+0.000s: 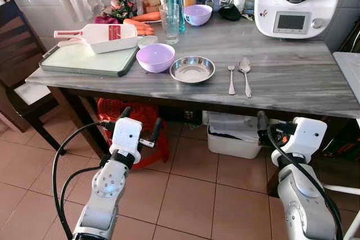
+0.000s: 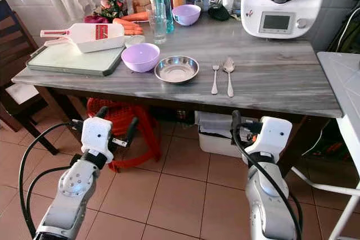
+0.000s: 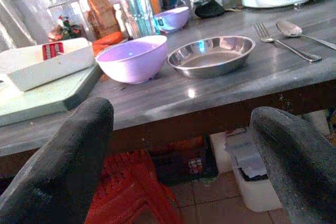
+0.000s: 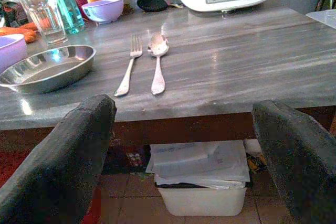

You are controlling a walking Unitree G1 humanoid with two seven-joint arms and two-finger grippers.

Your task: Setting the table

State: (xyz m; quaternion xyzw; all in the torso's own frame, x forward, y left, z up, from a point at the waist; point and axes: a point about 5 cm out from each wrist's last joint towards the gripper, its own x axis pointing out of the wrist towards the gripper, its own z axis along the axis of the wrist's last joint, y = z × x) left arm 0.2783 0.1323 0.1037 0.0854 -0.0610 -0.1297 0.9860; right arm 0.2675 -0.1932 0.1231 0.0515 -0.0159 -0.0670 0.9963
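Both grippers are held in front of the grey wood-grain table point(image 1: 292, 77), a little above the height of its top. Left gripper point(image 1: 139, 125): two black fingers point(image 3: 63, 161) spread wide, nothing between them, positioned ahead of the red plastic stool point(image 1: 140, 116) under the table. Right gripper point(image 2: 242, 125): fingers point(image 4: 68, 150) likewise spread wide and empty, positioned ahead of the white plastic bin point(image 1: 233, 139) on the floor.

On the table, near the front edge, the shallow round stainless-steel dish point(image 1: 192, 69) sits roughly centred between the two arms. The steel fork point(image 1: 231, 78) and steel spoon point(image 1: 246, 74) lie side by side just to the right of the dish, handles toward the robot, not touching each other. The lilac plastic bowl point(image 1: 156, 57) stands just to the left of the dish, almost touching it. Beside it lies the pale green cutting board point(image 1: 84, 60), with a white rectangular grater with a red label point(image 1: 104, 36) resting across its far edge.

Further back stand a clear drinking glass point(image 1: 171, 23), a teal-capped water bottle point(image 1: 175, 1), a second lilac bowl point(image 1: 197, 14), several carrots point(image 1: 143, 22) and a white kitchen appliance with a display point(image 1: 295, 4) at the far right. A dark wooden chair point(image 1: 17, 66) stands at the table's left end.
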